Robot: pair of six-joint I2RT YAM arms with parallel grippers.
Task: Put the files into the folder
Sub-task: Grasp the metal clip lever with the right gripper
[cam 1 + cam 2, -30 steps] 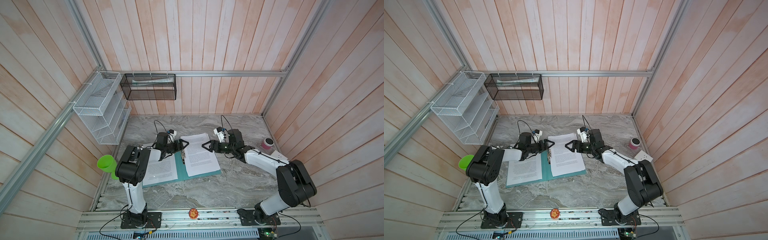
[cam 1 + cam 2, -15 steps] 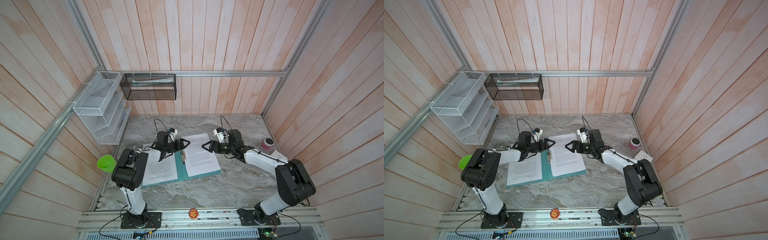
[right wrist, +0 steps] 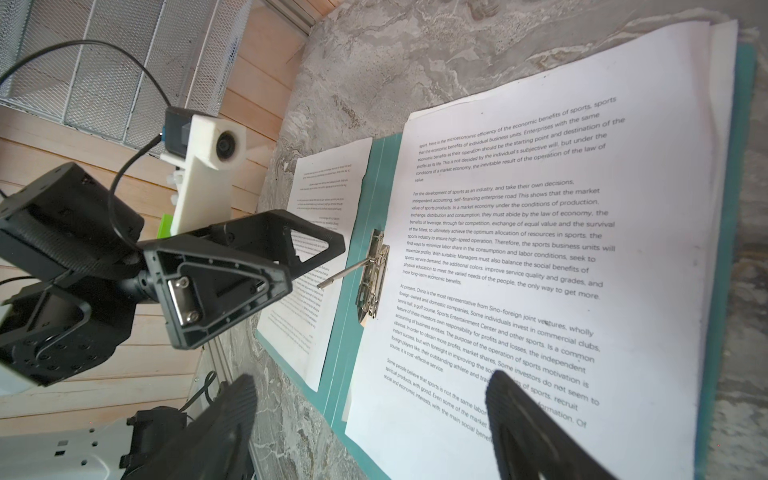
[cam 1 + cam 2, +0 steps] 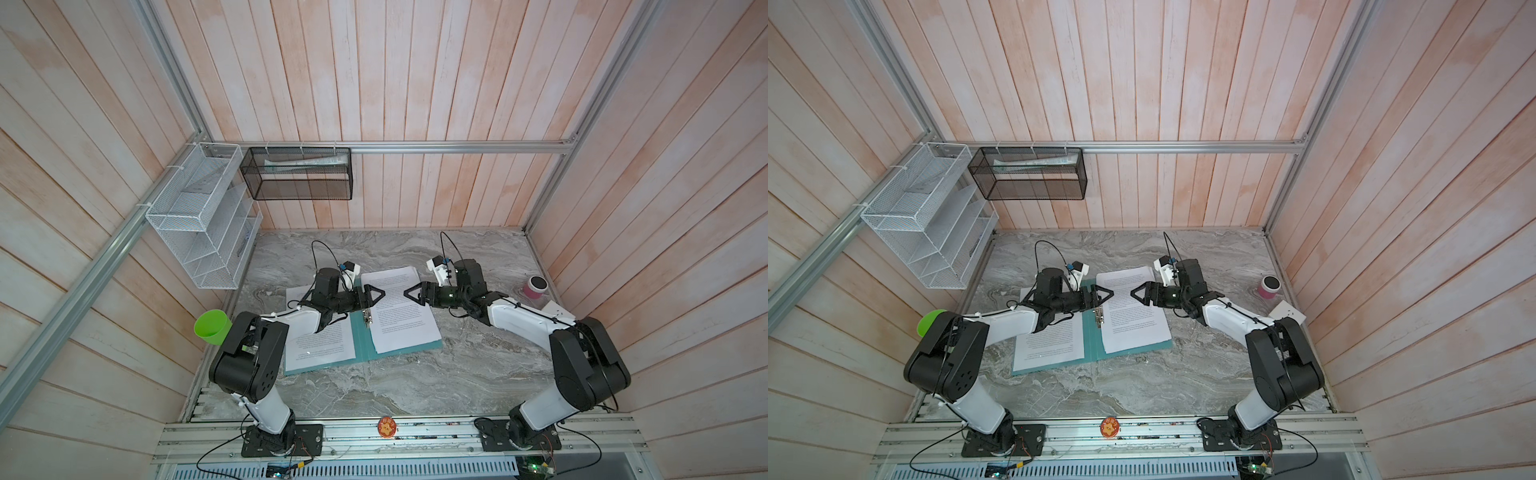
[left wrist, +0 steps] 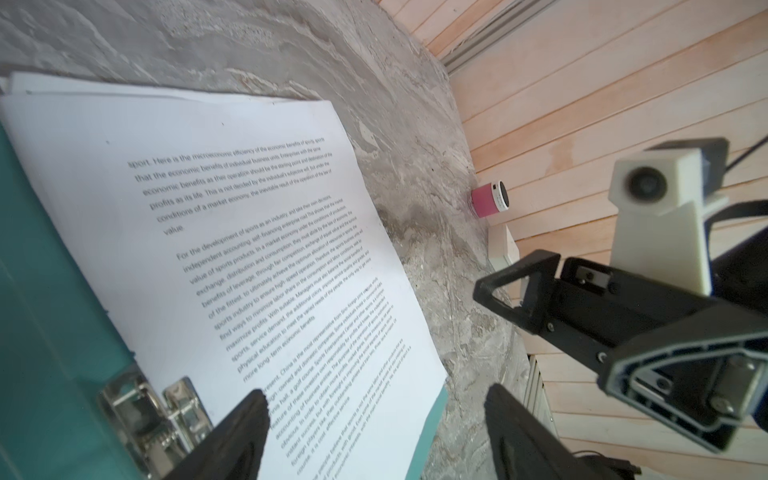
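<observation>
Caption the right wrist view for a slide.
Open right gripper over printed files lying in the open folder.

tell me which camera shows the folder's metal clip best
The right wrist view: the metal clip is sharp and whole on the folder spine. The left wrist view shows the clip blurred; both top views show it tiny.
</observation>
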